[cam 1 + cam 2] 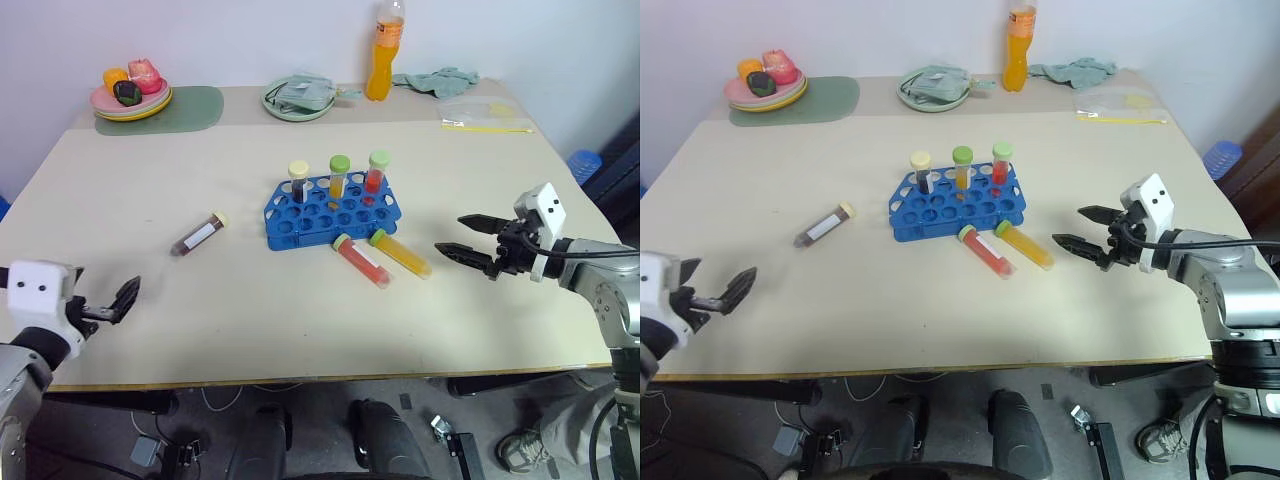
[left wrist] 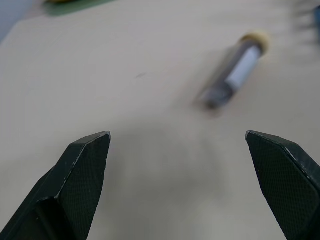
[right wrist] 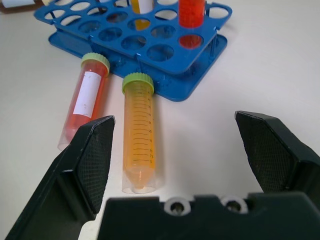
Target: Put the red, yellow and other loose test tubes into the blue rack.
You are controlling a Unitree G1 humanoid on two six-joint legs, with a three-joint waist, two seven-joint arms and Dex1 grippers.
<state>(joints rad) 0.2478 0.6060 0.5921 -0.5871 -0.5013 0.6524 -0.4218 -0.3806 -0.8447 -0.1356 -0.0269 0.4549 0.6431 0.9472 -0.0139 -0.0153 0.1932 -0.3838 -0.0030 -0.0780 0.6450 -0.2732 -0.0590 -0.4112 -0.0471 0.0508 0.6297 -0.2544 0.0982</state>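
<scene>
Yellow tube (image 1: 401,253) w/ red tube (image 1: 361,260) touching blue rack (image 1: 330,208).

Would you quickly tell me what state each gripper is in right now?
Left gripper: open, holding nothing.
Right gripper: open, holding nothing, facing the yellow tube.

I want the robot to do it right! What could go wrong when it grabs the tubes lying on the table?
The yellow tube and red tube lie side by side, so the open right gripper might bump one while grabbing the other, and round tubes can roll. They also lie right against the blue rack, which might get shoved, shaking the tubes standing in it.
</scene>
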